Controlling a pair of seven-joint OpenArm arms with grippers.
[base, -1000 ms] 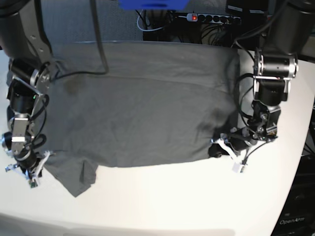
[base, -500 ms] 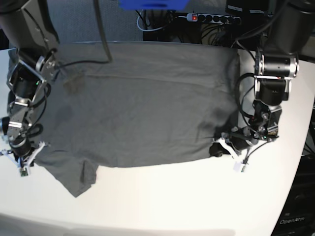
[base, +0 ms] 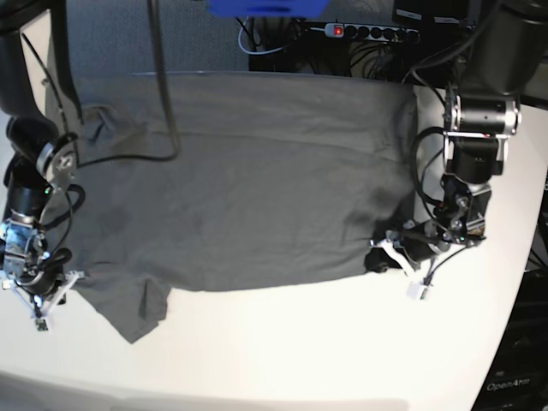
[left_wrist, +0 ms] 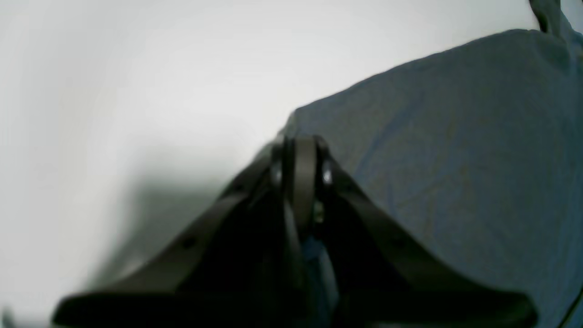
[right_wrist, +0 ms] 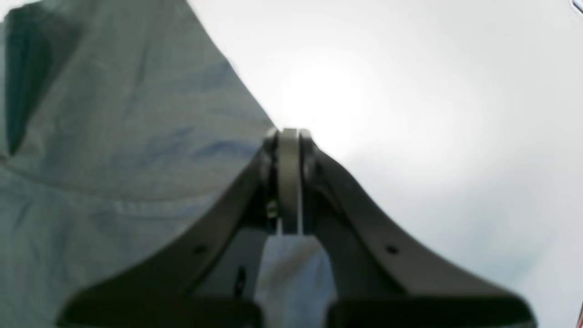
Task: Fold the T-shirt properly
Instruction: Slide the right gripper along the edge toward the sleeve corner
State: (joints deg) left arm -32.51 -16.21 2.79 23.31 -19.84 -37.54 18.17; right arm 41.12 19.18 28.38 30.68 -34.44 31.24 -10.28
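A white worktop fills the near part of the base view, bare along its front edge, with the widest open stretch of it lying just in front of the T-shirt's near hem. The dark grey T-shirt lies spread flat across the middle of the worktop, reaching almost to its far edge. One short sleeve juts out toward the viewer from the T-shirt's near corner on the view's left side.

The right gripper sits at that same near corner, beside the sleeve. In its wrist view the jaws are pressed together right at the slanting edge of the cloth, with a pale strip of fabric showing just behind them, so they appear to pinch the T-shirt's edge. Bare worktop lies on the other side of that edge.

The left gripper sits at the opposite near corner of the T-shirt, on the view's right side. Its jaws are pressed together at the tip of the cloth corner and appear to nip it, though the wrist view is blurred there. Open worktop lies beside that corner.

Beyond the T-shirt's far edge, off the worktop, are a power strip, tangled cables and a blue object.
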